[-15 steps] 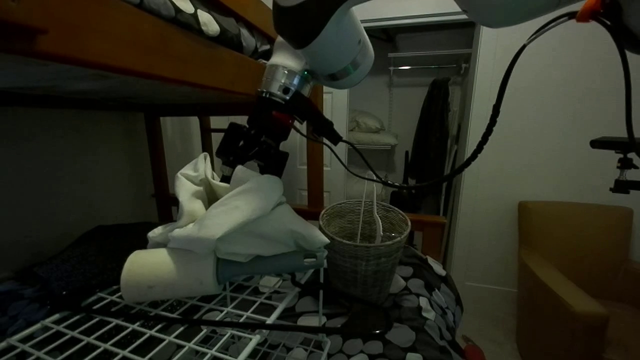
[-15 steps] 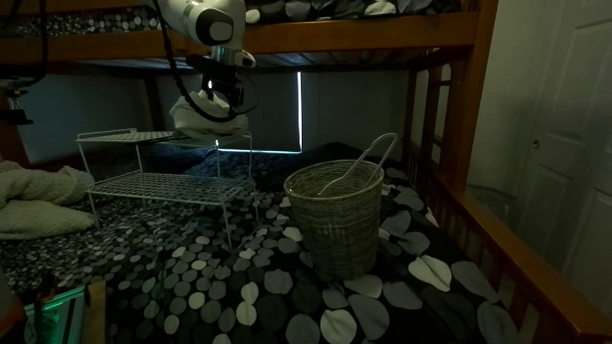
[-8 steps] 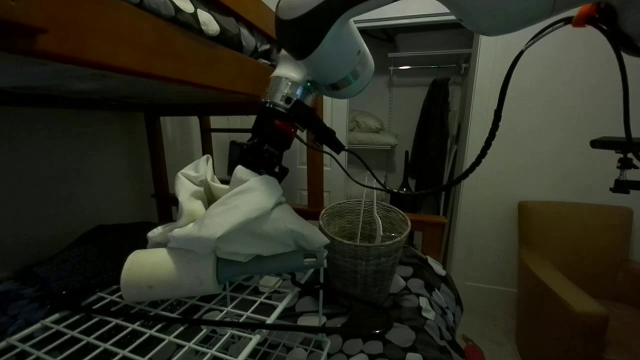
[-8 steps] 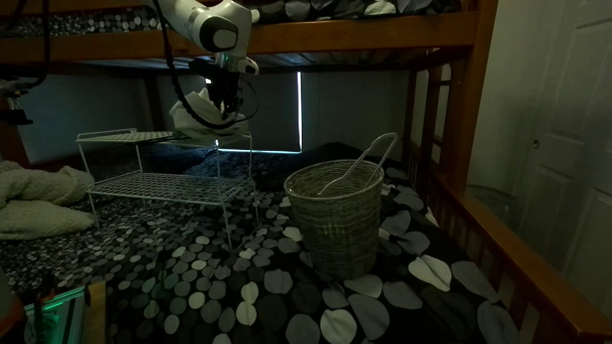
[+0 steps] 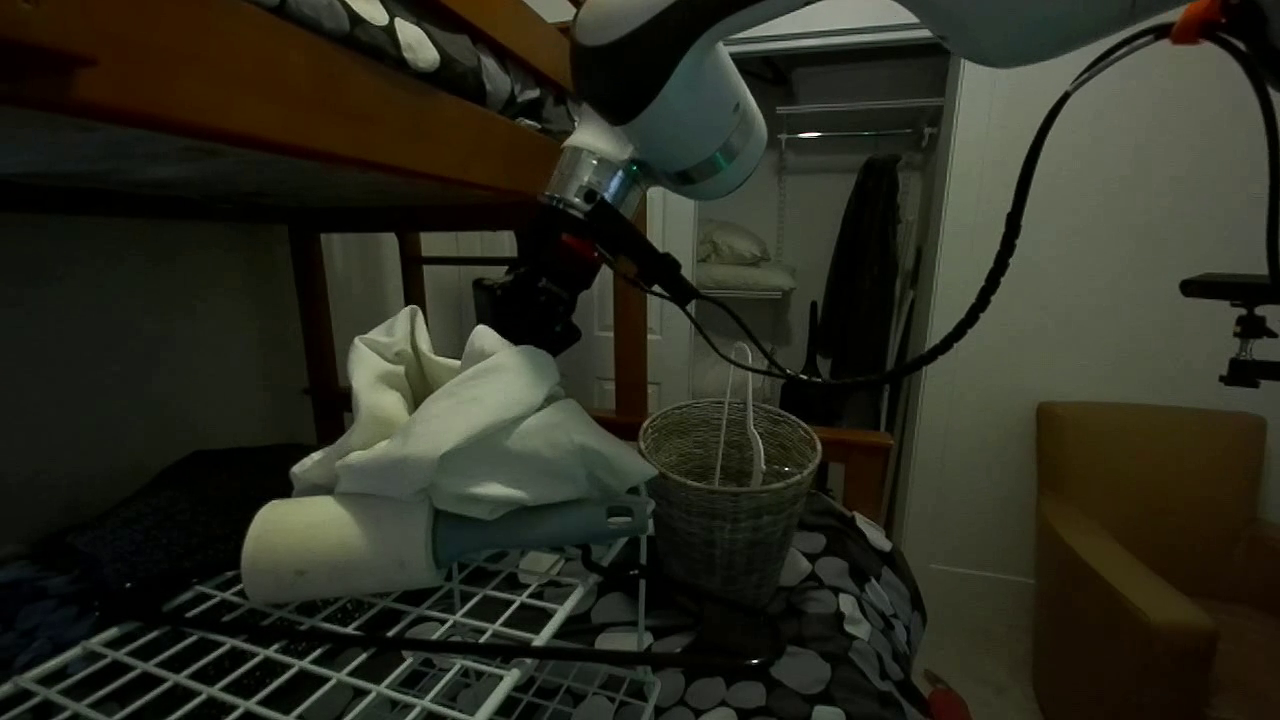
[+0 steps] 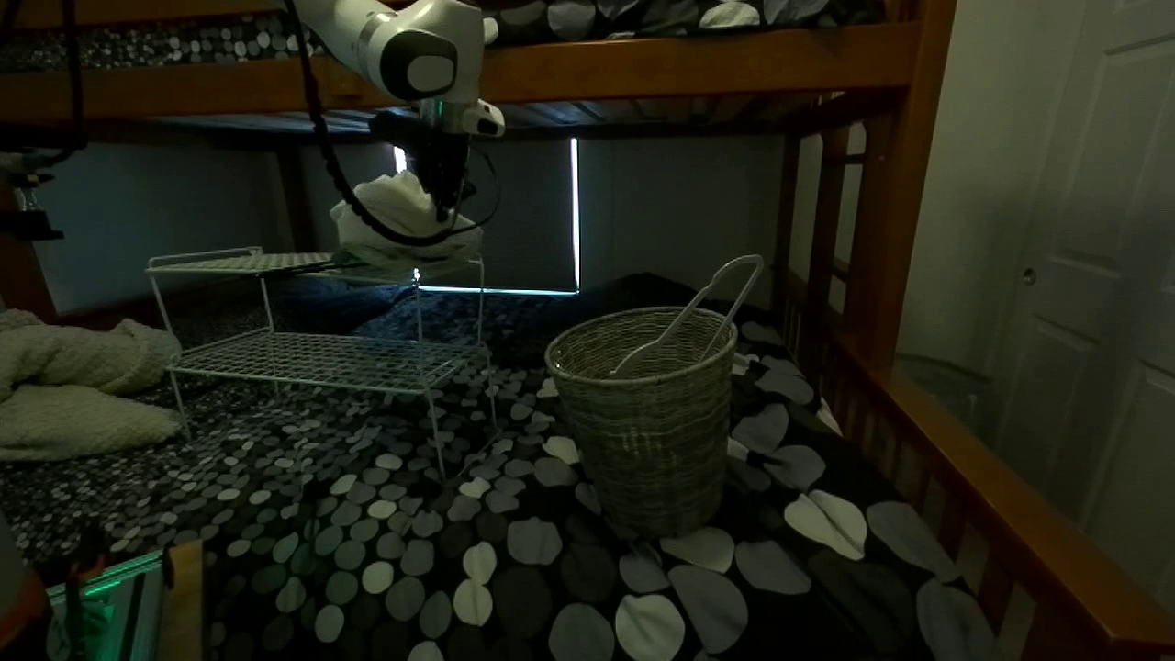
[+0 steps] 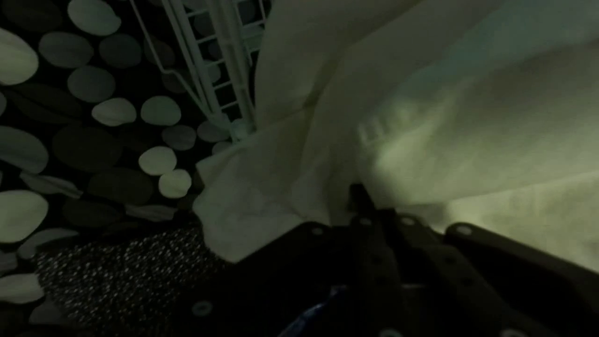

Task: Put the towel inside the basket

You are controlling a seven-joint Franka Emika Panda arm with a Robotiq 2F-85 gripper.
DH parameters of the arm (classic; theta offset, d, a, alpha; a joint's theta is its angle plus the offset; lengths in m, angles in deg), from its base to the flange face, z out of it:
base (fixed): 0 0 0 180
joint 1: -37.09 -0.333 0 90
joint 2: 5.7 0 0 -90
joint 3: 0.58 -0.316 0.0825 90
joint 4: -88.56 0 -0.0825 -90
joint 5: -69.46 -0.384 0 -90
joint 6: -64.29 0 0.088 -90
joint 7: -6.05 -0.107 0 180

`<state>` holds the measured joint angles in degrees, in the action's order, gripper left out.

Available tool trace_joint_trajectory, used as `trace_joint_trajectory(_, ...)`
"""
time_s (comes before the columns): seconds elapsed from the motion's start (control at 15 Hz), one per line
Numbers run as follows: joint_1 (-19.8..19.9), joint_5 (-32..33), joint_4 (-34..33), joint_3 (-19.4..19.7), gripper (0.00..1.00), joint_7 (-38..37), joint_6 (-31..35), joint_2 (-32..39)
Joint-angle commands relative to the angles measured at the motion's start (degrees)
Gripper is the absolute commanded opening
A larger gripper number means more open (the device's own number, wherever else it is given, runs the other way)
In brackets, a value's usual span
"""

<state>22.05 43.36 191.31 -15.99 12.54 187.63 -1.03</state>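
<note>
Apparently the grasping step is in hand, for I see the gripper [image 7: 374, 206] shut at the towel [image 5: 490, 430], heaped over the wire rack [image 6: 317, 360], so next it should open to take hold of the towel.

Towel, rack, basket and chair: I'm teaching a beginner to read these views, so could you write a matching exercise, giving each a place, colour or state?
1. Towel
2. Rack
3. Basket
4. Chair

A. yellow-brown
B. woven, standing on the bed
C. crumpled
D. made of wire, beneath the towel

Pairs: 1-C; 2-D; 3-B; 4-A
</note>
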Motion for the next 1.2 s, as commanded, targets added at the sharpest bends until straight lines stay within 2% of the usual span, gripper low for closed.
trace_joint_trajectory(0.0,0.55,0.77,8.79,0.67,0.0,-3.73,8.34,-7.73)
trace_joint_trajectory(0.07,0.58,0.53,8.62,0.74,0.26,-3.15,7.1,-7.75)
trace_joint_trajectory(0.13,0.46,0.02,8.79,0.76,0.28,-2.8,6.35,-8.11)
trace_joint_trajectory(0.2,0.26,-0.68,9.44,0.75,0.34,-2.33,6.58,-8.67)
trace_joint_trajectory(0.4,0.18,-0.17,12.98,0.69,0.56,-7.03,9.46,-11.78)
trace_joint_trajectory(0.47,-0.02,-1.94,13.14,0.79,0.63,-5.8,10.12,-11.8)
trace_joint_trajectory(0.73,-1.13,-16.38,10.68,1.23,0.94,6.18,8.96,-6.71)
trace_joint_trajectory(0.8,-0.94,-18.36,10.69,1.05,0.99,7.04,8.77,-5.83)
trace_joint_trajectory(1.0,-0.27,-22.62,10.43,0.77,1.0,8.12,7.24,-2.79)
trace_joint_trajectory(1.13,0.09,-22.4,9.64,0.69,1.0,6.91,3.41,-0.58)
